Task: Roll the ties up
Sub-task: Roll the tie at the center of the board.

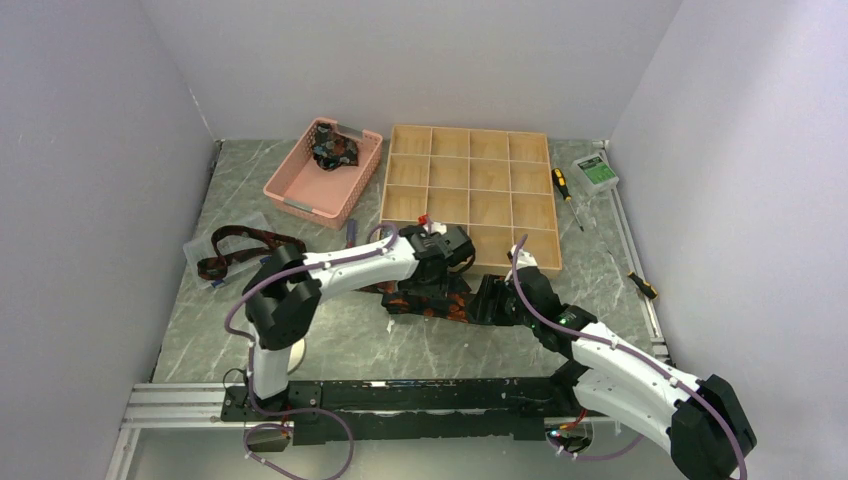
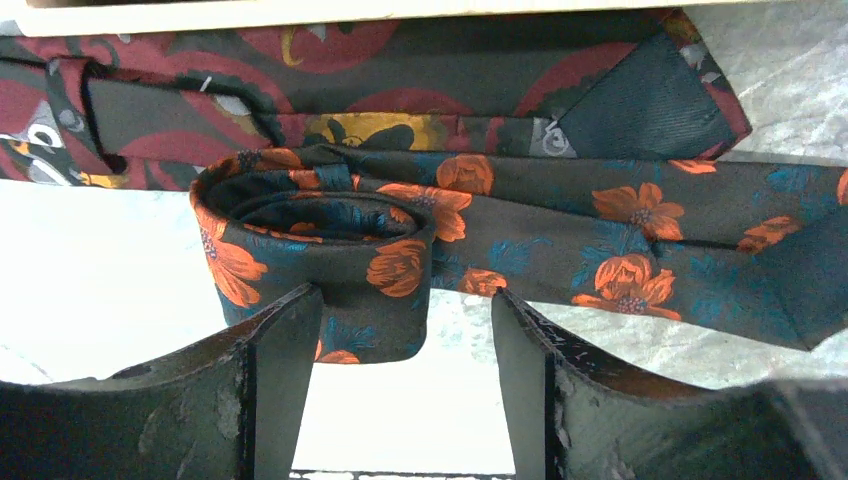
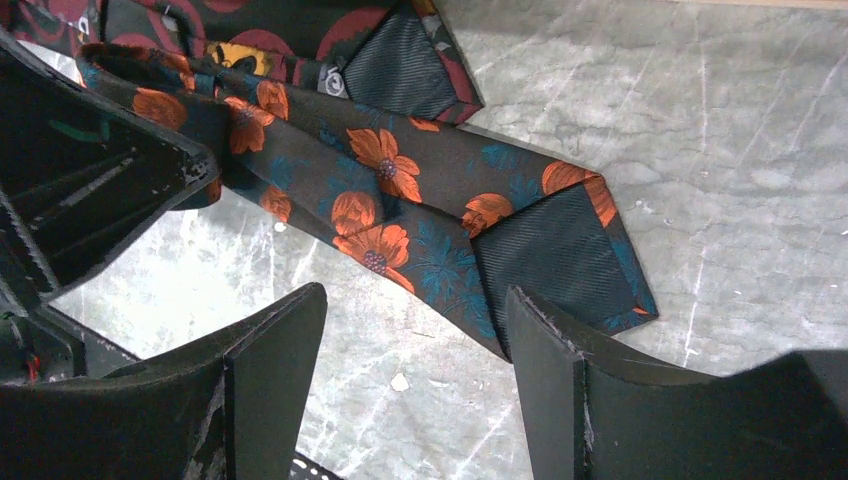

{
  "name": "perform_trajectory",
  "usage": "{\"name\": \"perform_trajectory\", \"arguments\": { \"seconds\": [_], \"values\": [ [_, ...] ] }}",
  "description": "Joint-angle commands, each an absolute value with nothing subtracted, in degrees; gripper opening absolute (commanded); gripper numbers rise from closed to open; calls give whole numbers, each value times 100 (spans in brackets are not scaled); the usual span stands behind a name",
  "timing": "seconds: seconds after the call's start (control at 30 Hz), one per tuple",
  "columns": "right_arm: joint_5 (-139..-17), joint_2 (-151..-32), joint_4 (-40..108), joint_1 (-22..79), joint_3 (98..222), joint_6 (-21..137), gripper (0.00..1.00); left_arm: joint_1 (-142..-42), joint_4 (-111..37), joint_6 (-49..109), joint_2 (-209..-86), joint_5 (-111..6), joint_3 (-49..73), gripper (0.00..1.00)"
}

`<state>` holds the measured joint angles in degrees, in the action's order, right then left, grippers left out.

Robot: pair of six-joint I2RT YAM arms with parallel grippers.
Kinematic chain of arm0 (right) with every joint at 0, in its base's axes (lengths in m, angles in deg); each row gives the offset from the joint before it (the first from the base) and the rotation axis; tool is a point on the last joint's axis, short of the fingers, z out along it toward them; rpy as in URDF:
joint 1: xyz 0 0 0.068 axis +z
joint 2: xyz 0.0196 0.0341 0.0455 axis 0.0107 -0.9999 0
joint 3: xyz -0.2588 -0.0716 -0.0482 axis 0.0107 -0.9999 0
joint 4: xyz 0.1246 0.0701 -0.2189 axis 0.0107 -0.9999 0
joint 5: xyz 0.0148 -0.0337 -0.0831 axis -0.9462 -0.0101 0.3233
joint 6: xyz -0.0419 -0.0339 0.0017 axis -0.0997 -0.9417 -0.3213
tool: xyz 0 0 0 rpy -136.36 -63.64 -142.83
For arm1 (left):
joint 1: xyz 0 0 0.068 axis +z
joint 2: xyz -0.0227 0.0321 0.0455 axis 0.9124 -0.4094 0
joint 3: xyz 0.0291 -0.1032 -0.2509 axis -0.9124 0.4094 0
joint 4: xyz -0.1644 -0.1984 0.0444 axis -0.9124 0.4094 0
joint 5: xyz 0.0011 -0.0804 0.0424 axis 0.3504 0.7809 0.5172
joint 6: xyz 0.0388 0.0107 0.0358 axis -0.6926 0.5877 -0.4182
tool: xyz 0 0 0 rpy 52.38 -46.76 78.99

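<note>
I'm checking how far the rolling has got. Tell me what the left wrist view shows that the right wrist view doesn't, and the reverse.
Only the left wrist view: a clear view of the rolled coil at one end of the orange-flowered tie, just beyond the open left gripper. Only the right wrist view: that tie's unrolled pointed end, lining showing, flat ahead of the open right gripper. Both: the orange-flowered tie's middle, the maroon tie behind it, the wooden tray edge, the marble table.
</note>
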<state>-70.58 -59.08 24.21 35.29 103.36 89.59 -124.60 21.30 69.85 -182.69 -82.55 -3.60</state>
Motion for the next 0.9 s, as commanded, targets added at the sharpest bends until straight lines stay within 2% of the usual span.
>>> {"name": "perform_trajectory", "arguments": {
  "seconds": [0.0, 0.37, 0.67, 0.87],
  "values": [
    [-7416, -5848, 2692, 3507, 10353, 8980, 71, -12250, 1291, 6915, -17442, -7840, 253, 68],
    [-8552, -6745, 3607, 3601, 10997, 9118, 70, -11336, 145, 6840, -15334, -7403, 2034, 68],
    [-8159, -8301, 3676, 4469, 12389, 9062, 68, -10884, -722, 6637, -13546, -7440, 3401, 67],
    [-8073, -9409, 3534, 4690, 13185, 8912, 65, -10855, -1335, 6417, -12333, -6881, 4529, 65]
  ]
}}
